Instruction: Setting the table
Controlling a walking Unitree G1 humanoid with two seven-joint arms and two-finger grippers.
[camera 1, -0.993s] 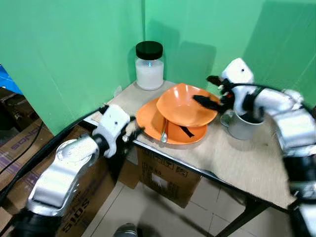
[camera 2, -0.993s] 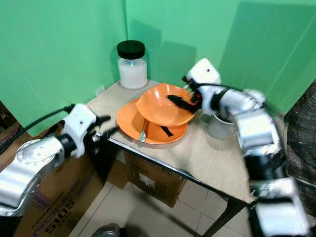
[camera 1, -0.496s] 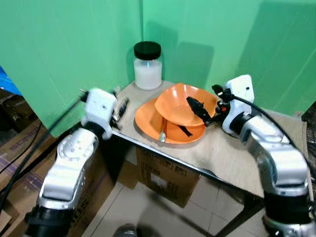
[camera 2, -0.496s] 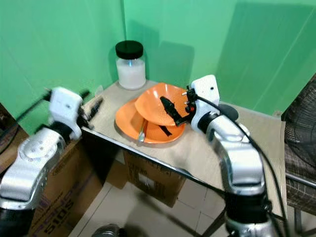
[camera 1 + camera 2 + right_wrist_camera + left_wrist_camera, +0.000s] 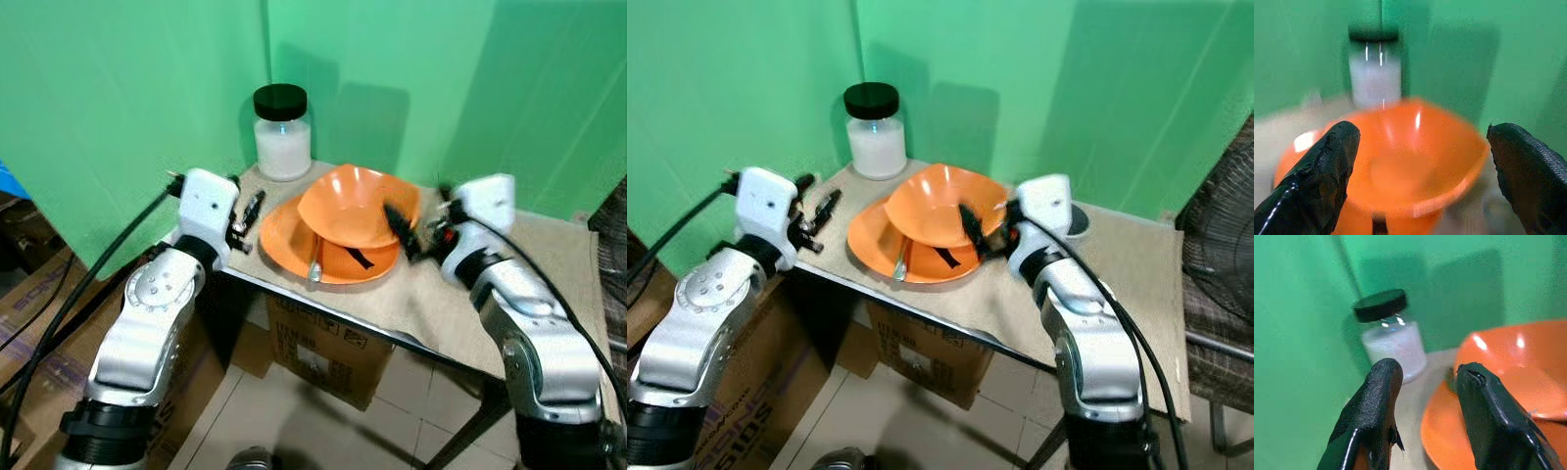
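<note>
Where the left gripper [image 5: 247, 217] hung a little lower above the table's edge a second ago, it now sits raised over the near-left corner of the table [image 5: 460, 304], its two black textured fingers [image 5: 1376, 406] a small gap apart and holding nothing, aimed toward the jar and dishes. One jar [image 5: 282, 133] stands at the back left corner against the green wall: clear glass, cylindrical, a flat black lid, white contents filling most of it. Just right of it lies one flat orange plate [image 5: 284, 240], glossy, round, and on the plate lies one metal spoon [image 5: 315, 266] plus a short black strip [image 5: 359, 258] whose nature I cannot tell. One orange bowl [image 5: 355, 204], smooth and shiny, rests tilted on the plate's far side. The right gripper [image 5: 407, 233] was reaching in over the bowl's rim a second ago; now it has pulled back and lower, at the bowl's right edge, fingers [image 5: 1322, 171] spread wide with the bowl between them in the right wrist view, which is blurred. It grips nothing. The mug [image 5: 1076, 223] seen earlier is mostly hidden behind the right wrist; a bit of grey rim shows. Table top is pale, matte, wood-grained, with a dark metal frame. Cardboard boxes [image 5: 323, 343] sit beneath it on a tiled floor.
</note>
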